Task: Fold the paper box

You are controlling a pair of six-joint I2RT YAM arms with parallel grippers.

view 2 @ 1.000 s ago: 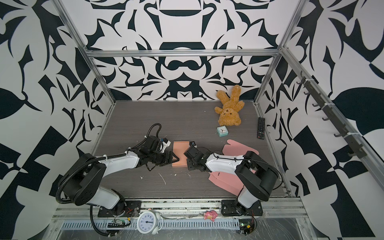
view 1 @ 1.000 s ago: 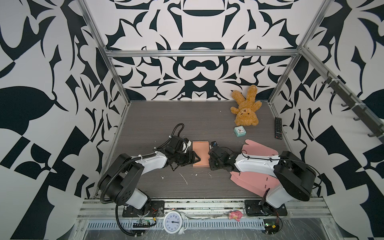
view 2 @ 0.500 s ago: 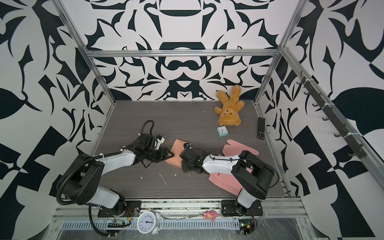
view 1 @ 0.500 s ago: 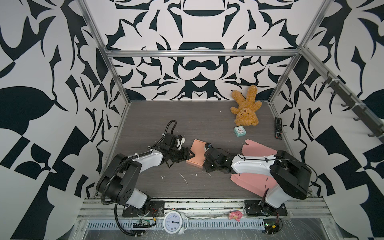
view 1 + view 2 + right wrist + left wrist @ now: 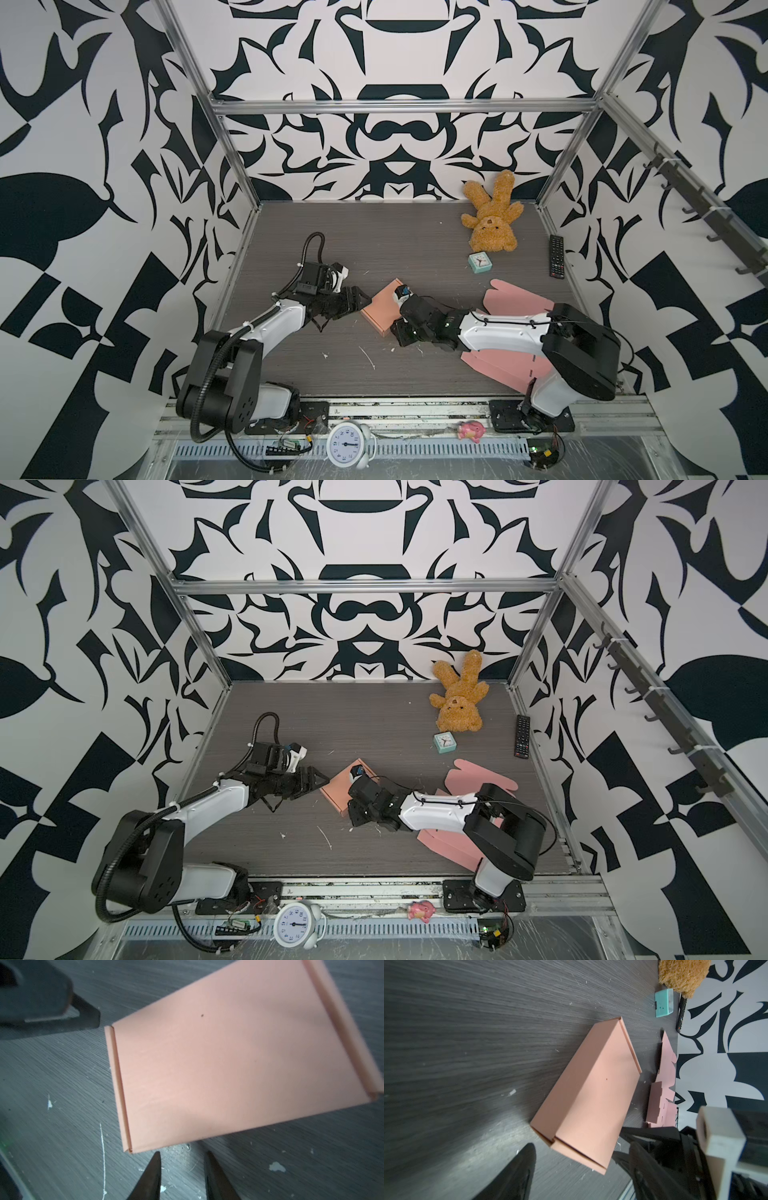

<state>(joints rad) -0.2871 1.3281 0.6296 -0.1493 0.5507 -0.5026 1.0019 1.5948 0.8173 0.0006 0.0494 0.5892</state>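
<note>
The folded pink paper box (image 5: 382, 308) (image 5: 345, 789) lies closed and flat on the dark table, turned diagonally. My left gripper (image 5: 362, 300) (image 5: 581, 1147) is open at the box's left corner. That end of the box (image 5: 591, 1093) sits between the spread fingers (image 5: 525, 1163), with no contact visible. My right gripper (image 5: 182, 1154) stands just short of the box's long front edge (image 5: 228, 1059), its two fingertips a little apart with only bare table between them. In both top views the right wrist covers the box's right side.
Flat pink box sheets (image 5: 515, 300) (image 5: 498, 365) lie under and behind the right arm. A teddy bear (image 5: 492, 220), a mint clock (image 5: 480, 262) and a remote (image 5: 557, 255) sit at the back right. A white alarm clock (image 5: 347, 444) stands on the front rail.
The box has slid left and turned diagonal. The right arm followed it leftward. The left gripper drew back to the left and opened wider.
</note>
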